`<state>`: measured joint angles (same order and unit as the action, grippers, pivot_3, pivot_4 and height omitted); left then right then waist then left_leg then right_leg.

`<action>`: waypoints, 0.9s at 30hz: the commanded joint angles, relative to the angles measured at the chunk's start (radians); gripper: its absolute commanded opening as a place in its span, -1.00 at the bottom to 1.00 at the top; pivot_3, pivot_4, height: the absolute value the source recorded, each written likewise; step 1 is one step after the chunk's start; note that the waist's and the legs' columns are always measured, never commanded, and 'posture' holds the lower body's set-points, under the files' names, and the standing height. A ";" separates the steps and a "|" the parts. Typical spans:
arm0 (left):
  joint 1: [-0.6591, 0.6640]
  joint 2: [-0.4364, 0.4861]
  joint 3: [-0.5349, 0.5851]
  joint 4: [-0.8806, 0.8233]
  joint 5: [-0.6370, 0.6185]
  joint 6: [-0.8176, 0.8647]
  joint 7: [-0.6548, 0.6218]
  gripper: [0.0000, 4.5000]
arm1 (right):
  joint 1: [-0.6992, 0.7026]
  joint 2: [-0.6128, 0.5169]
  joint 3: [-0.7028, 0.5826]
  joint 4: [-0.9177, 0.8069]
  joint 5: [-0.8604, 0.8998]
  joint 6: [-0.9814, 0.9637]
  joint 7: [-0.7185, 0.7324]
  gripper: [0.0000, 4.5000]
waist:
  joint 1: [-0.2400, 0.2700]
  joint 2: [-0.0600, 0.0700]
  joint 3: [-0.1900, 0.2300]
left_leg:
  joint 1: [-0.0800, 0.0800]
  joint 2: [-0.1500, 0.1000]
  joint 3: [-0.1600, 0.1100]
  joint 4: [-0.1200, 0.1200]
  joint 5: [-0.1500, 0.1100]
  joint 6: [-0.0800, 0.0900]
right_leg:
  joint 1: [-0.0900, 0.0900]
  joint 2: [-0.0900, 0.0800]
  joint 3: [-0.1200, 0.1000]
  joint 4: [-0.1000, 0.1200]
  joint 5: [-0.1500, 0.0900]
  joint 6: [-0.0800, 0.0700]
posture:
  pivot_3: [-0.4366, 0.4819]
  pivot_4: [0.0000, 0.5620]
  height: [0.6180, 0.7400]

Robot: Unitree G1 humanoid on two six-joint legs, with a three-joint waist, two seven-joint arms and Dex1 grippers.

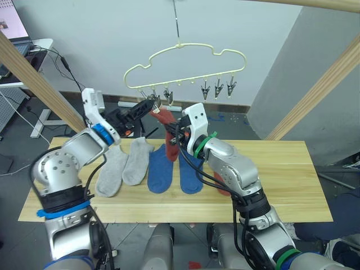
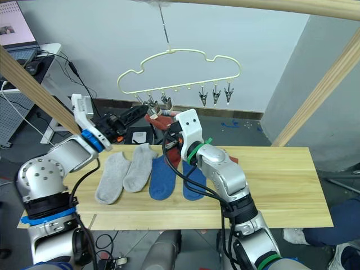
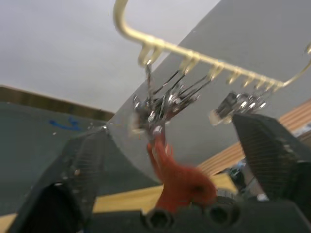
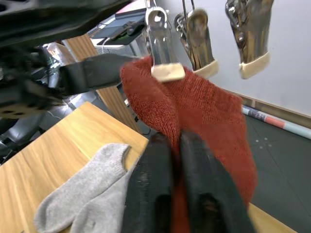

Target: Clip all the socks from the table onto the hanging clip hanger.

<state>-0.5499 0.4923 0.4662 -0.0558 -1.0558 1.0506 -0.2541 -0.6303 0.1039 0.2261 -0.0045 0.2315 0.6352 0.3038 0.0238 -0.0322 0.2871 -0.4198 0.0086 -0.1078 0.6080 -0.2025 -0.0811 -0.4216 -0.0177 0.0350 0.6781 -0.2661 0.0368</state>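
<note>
The work is only beginning: none of the six socks is hanging freely on its own yet. The right gripper is holding one rust red sock up under the clip hanger, its jaws closed on the fabric, and the cuff is sitting right at one of the leftmost clips. In the right wrist view the clip's pale tip is lying against the cuff, but whether it is actually biting the cloth is hard to tell. The left gripper is reaching in from the left with its jaws spread wide on either side of that same cluster of clips, gripping nothing; I judge it to be there to work the clip.

On the desk, four socks are lying flat in a row left of centre: the two light grey socks nearer the left edge, the two blue socks beside them toward the middle. A patch of red is peeking out from behind the right forearm, probably the second red sock, though most of it is hidden.

So what remains, by my reckoning, is securing this first sock and then all five others. The three clips toward the hanger's right end are hanging empty.
</note>
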 commanded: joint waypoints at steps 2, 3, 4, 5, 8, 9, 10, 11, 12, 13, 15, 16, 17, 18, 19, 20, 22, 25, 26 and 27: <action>0.040 0.071 -0.020 -0.087 0.060 -0.050 -0.042 1.00 | -0.017 0.010 0.005 0.006 0.000 -0.036 0.020 -0.04 | 0.002 0.000 0.000 | 0.000 0.000 0.000 0.000 0.000 0.000 | 0.000 0.000 0.000 0.000 0.000 0.000 | 0.49 -0.02 1.00; 0.058 0.079 -0.031 -0.102 0.078 -0.063 -0.049 1.00 | -0.004 -0.005 0.017 0.004 -0.009 -0.035 0.030 0.12 | 0.003 0.000 0.000 | 0.000 0.000 0.000 0.000 0.000 0.000 | 0.000 0.000 0.000 0.000 0.000 0.000 | 0.51 -0.04 1.00; 0.075 0.089 -0.046 -0.118 0.099 -0.077 -0.061 1.00 | 0.009 -0.019 0.024 0.002 -0.017 -0.033 0.035 0.25 | 0.003 0.000 0.000 | 0.000 0.000 0.000 0.000 0.000 0.000 | 0.000 0.000 0.000 0.000 0.000 0.000 | 0.51 -0.04 1.00; 0.091 0.097 -0.061 -0.130 0.109 -0.079 -0.075 1.00 | 0.023 -0.036 0.032 -0.003 -0.028 -0.036 0.040 0.43 | 0.005 0.000 0.000 | 0.000 0.000 0.000 0.000 0.000 0.000 | 0.000 0.000 0.001 0.000 0.000 0.000 | 0.51 -0.04 1.00; 0.157 0.131 -0.146 -0.178 0.230 -0.173 -0.130 1.00 | 0.083 -0.107 0.045 -0.051 -0.048 -0.040 0.061 0.89 | 0.015 0.000 0.000 | -0.001 0.000 0.000 0.000 0.000 0.000 | 0.000 0.000 0.001 -0.002 0.000 0.000 | 0.53 -0.05 1.00; 0.170 0.136 -0.165 -0.185 0.265 -0.205 -0.139 1.00 | 0.097 -0.124 0.045 -0.064 -0.052 -0.040 0.063 0.97 | 0.019 0.000 0.000 | -0.001 0.000 0.000 0.000 0.000 0.000 | 0.000 0.000 0.001 -0.002 0.000 0.000 | 0.53 -0.05 1.00; 0.183 0.126 -0.177 -0.204 0.284 -0.228 -0.137 1.00 | 0.122 -0.154 0.039 -0.092 -0.056 -0.044 0.071 0.97 | 0.024 0.000 0.000 | -0.002 0.000 0.001 0.000 0.000 0.000 | 0.000 0.000 0.001 -0.003 0.000 0.000 | 0.51 -0.04 1.00; 0.196 0.119 -0.198 -0.227 0.322 -0.265 -0.132 1.00 | 0.152 -0.189 0.017 -0.134 -0.044 -0.034 0.086 0.97 | 0.029 0.000 0.000 | -0.002 0.000 0.001 0.000 0.000 0.000 | 0.000 0.000 0.001 -0.004 0.000 0.000 | 0.51 -0.04 1.00; 0.210 0.112 -0.219 -0.248 0.355 -0.301 -0.133 1.00 | 0.178 -0.223 -0.005 -0.178 -0.029 -0.024 0.103 0.97 | 0.031 0.000 0.000 | -0.003 0.000 0.000 0.000 0.000 0.000 | -0.001 -0.001 0.001 -0.005 0.000 0.000 | 0.51 -0.04 1.00; 0.221 0.102 -0.234 -0.267 0.380 -0.332 -0.133 1.00 | 0.201 -0.255 -0.027 -0.222 -0.012 -0.013 0.120 0.97 | 0.034 0.000 0.000 | -0.004 0.001 0.000 0.000 0.000 0.000 | -0.001 -0.001 0.001 -0.005 0.000 0.000 | 0.50 -0.04 1.00; 0.239 0.070 -0.244 -0.289 0.417 -0.392 -0.127 0.92 | 0.235 -0.317 -0.077 -0.317 0.039 0.017 0.163 0.99 | 0.039 0.001 0.001 | -0.005 0.002 -0.001 0.000 0.000 0.000 | -0.001 -0.001 0.002 -0.006 0.000 0.000 | 0.49 -0.03 1.00; 0.250 0.055 -0.251 -0.304 0.438 -0.422 -0.124 0.82 | 0.249 -0.350 -0.101 -0.363 0.066 0.027 0.189 1.00 | 0.042 0.001 0.001 | -0.005 0.002 0.000 0.000 0.000 0.000 | -0.001 -0.002 0.002 -0.006 0.000 0.000 | 0.49 -0.03 1.00; 0.260 0.042 -0.260 -0.317 0.460 -0.446 -0.119 0.73 | 0.258 -0.380 -0.122 -0.401 0.092 0.036 0.212 1.00 | 0.043 0.001 0.001 | -0.006 0.001 0.000 0.000 0.000 0.000 | -0.001 -0.002 0.002 -0.007 0.000 0.000 | 0.48 -0.03 1.00; 0.269 0.032 -0.274 -0.330 0.484 -0.466 -0.116 0.60 | 0.264 -0.408 -0.139 -0.429 0.111 0.041 0.232 1.00 | 0.043 0.001 0.001 | -0.006 0.001 0.001 0.000 0.000 0.000 | -0.001 -0.002 0.002 -0.008 -0.001 0.001 | 0.48 -0.02 1.00; 0.277 0.021 -0.290 -0.343 0.506 -0.483 -0.111 0.46 | 0.265 -0.434 -0.153 -0.449 0.128 0.044 0.250 1.00 | 0.042 0.001 0.001 | -0.006 0.001 0.001 0.000 0.000 0.000 | -0.001 -0.001 0.002 -0.009 -0.001 0.001 | 0.47 -0.02 1.00; 0.282 0.007 -0.304 -0.356 0.523 -0.493 -0.102 0.33 | 0.262 -0.455 -0.165 -0.464 0.143 0.049 0.263 1.00 | 0.043 0.001 0.001 | -0.006 0.001 0.001 0.000 0.000 0.000 | -0.001 -0.001 0.002 -0.009 -0.001 0.001 | 0.46 -0.02 1.00; 0.282 -0.015 -0.346 -0.383 0.575 -0.517 -0.076 0.08 | 0.245 -0.488 -0.188 -0.483 0.170 0.056 0.286 1.00 | 0.043 0.001 0.001 | -0.006 0.002 0.001 0.000 0.000 0.000 | 0.000 0.001 0.002 -0.011 -0.001 0.001 | 0.45 -0.01 1.00; 0.270 -0.059 -0.393 -0.417 0.633 -0.530 -0.028 -0.06 | 0.203 -0.498 -0.217 -0.499 0.217 0.070 0.291 1.00 | 0.045 0.001 0.001 | -0.006 0.001 0.001 0.000 0.000 0.000 | 0.000 0.001 0.002 -0.012 0.000 0.001 | 0.44 -0.01 1.00; 0.265 -0.072 -0.410 -0.421 0.654 -0.540 -0.019 -0.06 | 0.183 -0.490 -0.229 -0.503 0.238 0.071 0.287 1.00 | 0.045 0.001 0.001 | -0.006 0.001 0.002 0.000 0.000 0.000 | 0.000 0.001 0.002 -0.012 0.000 0.001 | 0.43 -0.01 1.00; 0.262 -0.086 -0.422 -0.420 0.675 -0.553 -0.008 -0.06 | 0.164 -0.480 -0.242 -0.507 0.263 0.076 0.281 1.00 | 0.045 0.001 0.001 | -0.006 0.001 0.002 0.000 0.000 0.000 | 0.000 0.001 0.002 -0.012 0.000 0.001 | 0.43 -0.01 1.00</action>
<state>-0.2754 0.4145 0.0563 -0.4313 -0.4165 0.5328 -0.2834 -0.4389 -0.3837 0.0191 -0.4540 0.4461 0.7136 0.5852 0.0693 -0.0313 0.2878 -0.4259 0.0096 -0.1060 0.6084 -0.2026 -0.0806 -0.4214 -0.0164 0.0369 0.6657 -0.2654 0.0379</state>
